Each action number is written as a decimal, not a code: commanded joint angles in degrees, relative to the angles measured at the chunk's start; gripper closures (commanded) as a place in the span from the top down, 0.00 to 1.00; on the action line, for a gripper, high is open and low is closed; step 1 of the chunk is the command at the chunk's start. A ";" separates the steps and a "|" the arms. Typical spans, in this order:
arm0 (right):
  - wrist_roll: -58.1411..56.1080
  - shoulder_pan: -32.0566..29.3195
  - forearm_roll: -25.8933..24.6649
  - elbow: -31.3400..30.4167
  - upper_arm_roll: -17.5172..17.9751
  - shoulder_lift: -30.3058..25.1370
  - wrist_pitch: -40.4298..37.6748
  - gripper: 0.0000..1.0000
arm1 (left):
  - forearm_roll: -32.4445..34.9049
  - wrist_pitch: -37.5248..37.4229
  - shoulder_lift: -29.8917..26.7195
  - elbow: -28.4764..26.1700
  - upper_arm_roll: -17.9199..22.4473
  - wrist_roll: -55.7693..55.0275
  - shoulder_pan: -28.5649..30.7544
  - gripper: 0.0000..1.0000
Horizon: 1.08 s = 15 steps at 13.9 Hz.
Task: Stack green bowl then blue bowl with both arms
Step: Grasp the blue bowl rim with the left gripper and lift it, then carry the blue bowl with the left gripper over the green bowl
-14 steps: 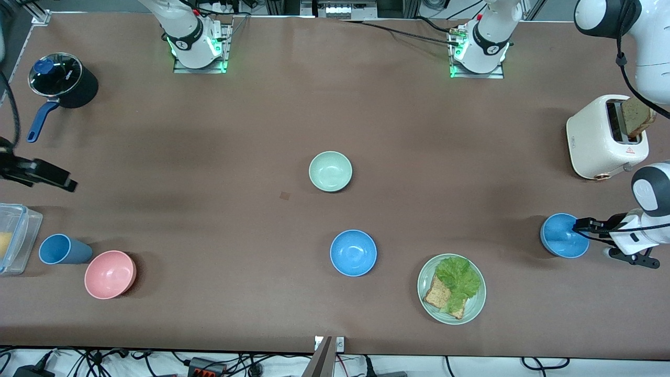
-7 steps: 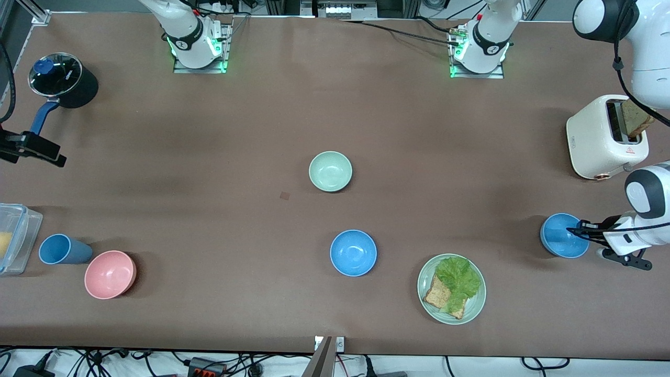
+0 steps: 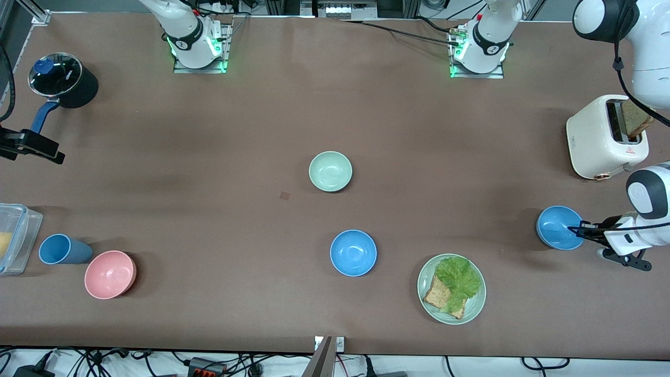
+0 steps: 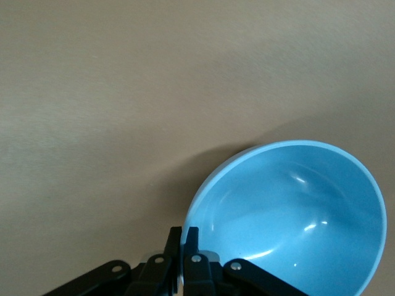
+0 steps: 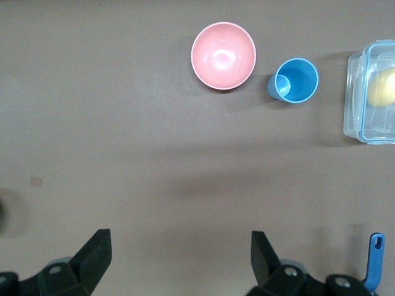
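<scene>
1. front view: brown table [image 3: 209,131] runs wide under both arms, with cables hanging off its near edge. the green bowl [image 3: 330,171] sits mid-table with bare surface all round it. a blue bowl [image 3: 353,253] lies nearer the camera than the green one, well apart from it. a second blue bowl [image 3: 559,227] at the left arm's end is tilted, its rim pinched in the left gripper [image 3: 582,230], whose fingers are clamped together on it. the green plate [image 3: 451,288] with lettuce and bread lies between the two blue bowls, closer to the near edge. the right gripper [image 3: 55,155] hangs at the right arm's end near the black pot [image 3: 64,79].
2. left wrist view: smooth brown surface fills the frame; the held bowl's rim sits between the closed fingertips [image 4: 192,235].
3. right wrist view: the fingers [image 5: 95,251] stand wide apart over bare table, with the pink bowl [image 5: 223,55], blue cup [image 5: 294,80] and clear box [image 5: 370,92] in a row.
</scene>
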 commanded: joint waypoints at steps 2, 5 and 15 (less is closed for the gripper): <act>-0.33 0.75 -0.89 -8.09 -0.53 -6.10 2.27 1.00 | -1.22 -7.15 -2.87 1.03 -1.28 5.91 0.21 0.00; -0.60 0.83 -1.07 -16.16 -0.18 -11.10 7.37 1.00 | -1.91 -15.94 -7.52 1.21 -4.44 4.25 0.30 0.00; -2.35 0.75 -0.80 -20.41 -0.09 -14.11 7.91 1.00 | -3.77 -28.89 -13.34 1.12 -29.64 -35.51 -0.84 0.00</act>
